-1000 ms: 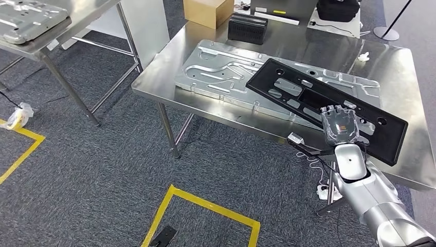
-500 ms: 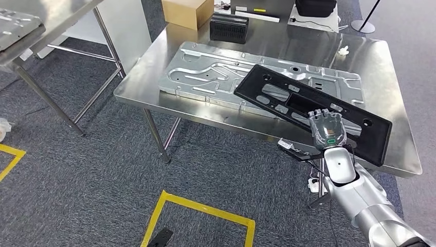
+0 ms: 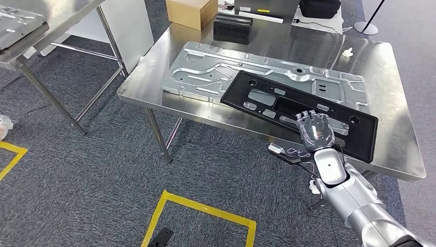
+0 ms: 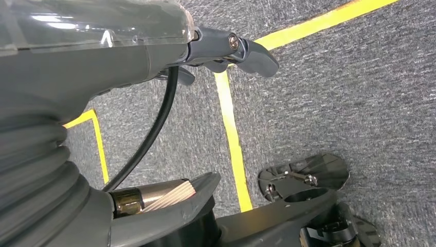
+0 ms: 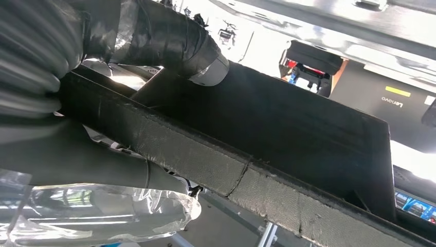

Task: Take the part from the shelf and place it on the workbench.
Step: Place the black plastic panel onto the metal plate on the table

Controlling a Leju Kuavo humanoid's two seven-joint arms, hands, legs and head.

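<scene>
Since a second ago the black part (image 3: 298, 113) has slid left over the workbench (image 3: 396, 154), and most of it has support. Right hand (image 3: 314, 131) grips its near edge; left hand (image 4: 226, 49) hangs over carpet, grasp unclear.

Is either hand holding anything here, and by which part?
The right hand grips the black panel by its near long edge, toward its right end. The left hand holds nothing.

We see even, bright overhead light; the steel counter (image 3: 396, 149) glares toward 1 o'clock. Our right wrist view is dim, backlit, blurred close up.
</scene>
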